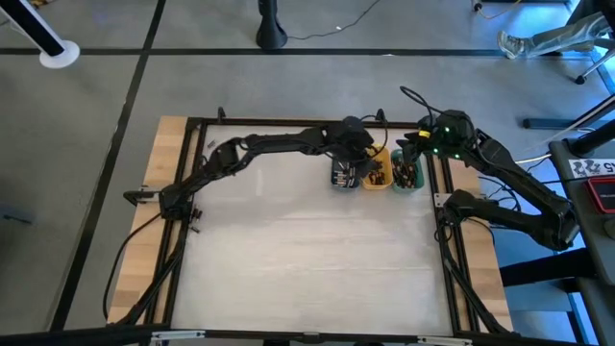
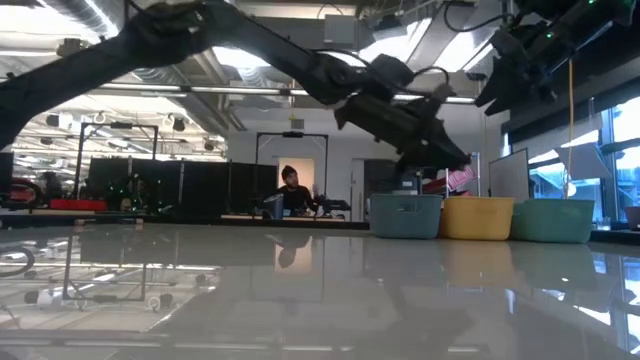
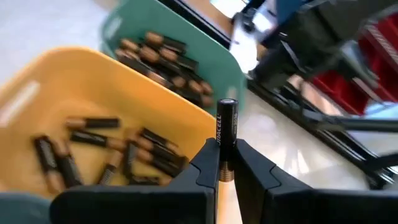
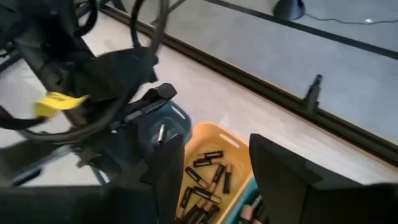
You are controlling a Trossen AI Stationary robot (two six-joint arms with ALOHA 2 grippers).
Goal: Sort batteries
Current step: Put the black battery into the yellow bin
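The table (image 1: 317, 259) is a pale, glossy board with bare wood strips along its left and right edges and a dark metal frame around it. Three small trays stand in a row at its far right: a slate-blue tray (image 2: 405, 216), an orange tray (image 2: 478, 217) and a green tray (image 2: 552, 220). The left gripper (image 3: 227, 163) hangs over the orange tray, its fingers clamped on one battery (image 3: 226, 127) that stands upright between them. More batteries (image 3: 118, 155) lie loose in the orange tray, and others (image 3: 168, 59) fill the green tray beyond it. The right gripper (image 4: 211, 168) hovers above the green tray, jaws parted and holding nothing. Beyond the table the room is a large open workshop with ceiling ducts and strip lights, dark partitions and windows on the right; a person (image 2: 292, 192) sits at a far desk. From above, the grey floor (image 1: 192, 77) shows dark tape lines
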